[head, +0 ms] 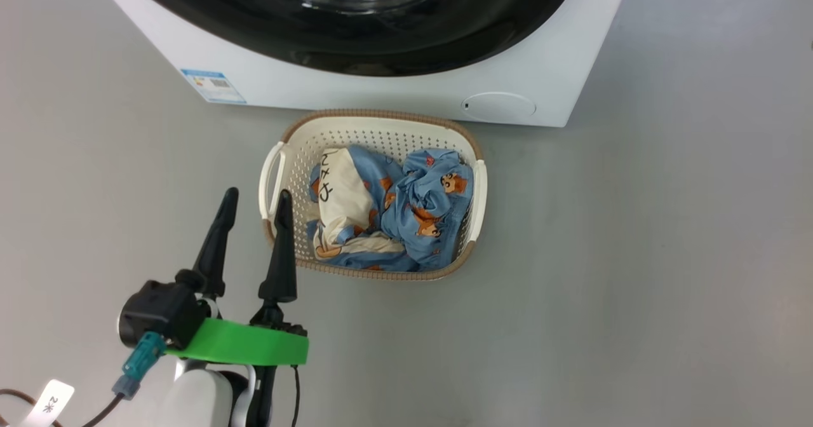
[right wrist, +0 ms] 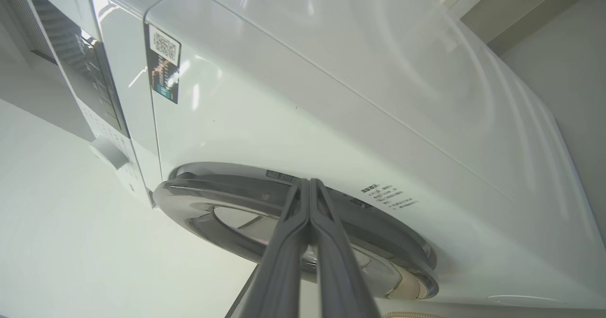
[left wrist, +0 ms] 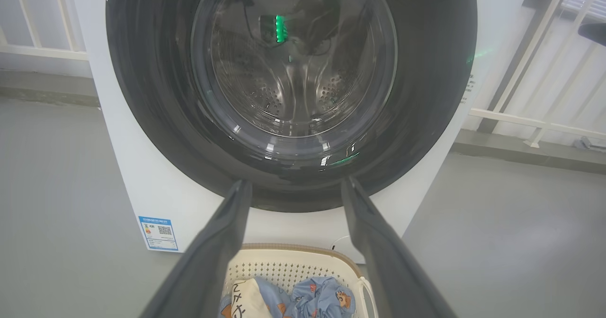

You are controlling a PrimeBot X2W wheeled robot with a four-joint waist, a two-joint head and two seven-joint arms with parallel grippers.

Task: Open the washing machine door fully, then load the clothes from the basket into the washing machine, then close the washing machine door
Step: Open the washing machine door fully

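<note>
The washing machine (head: 394,90) stands at the top of the head view with its black-framed washing machine door (head: 444,33) shut. The basket (head: 381,114) sits on the floor just in front of it, and the blue bear-print clothes (head: 413,211) lie heaped inside. My left gripper (head: 257,193) is open beside the basket's left handle, nothing between its fingers. In the left wrist view the left gripper (left wrist: 294,183) points at the door (left wrist: 142,95), with the basket (left wrist: 284,261) and clothes (left wrist: 312,299) below. My right gripper (right wrist: 308,181) is shut, its tips at the door (right wrist: 213,190) rim.
Grey floor (head: 635,255) spreads around the basket on both sides. A blue label (head: 213,86) and a round flap (head: 498,106) sit low on the machine's front. White railings (left wrist: 521,119) stand behind the machine. The control panel (right wrist: 90,81) shows in the right wrist view.
</note>
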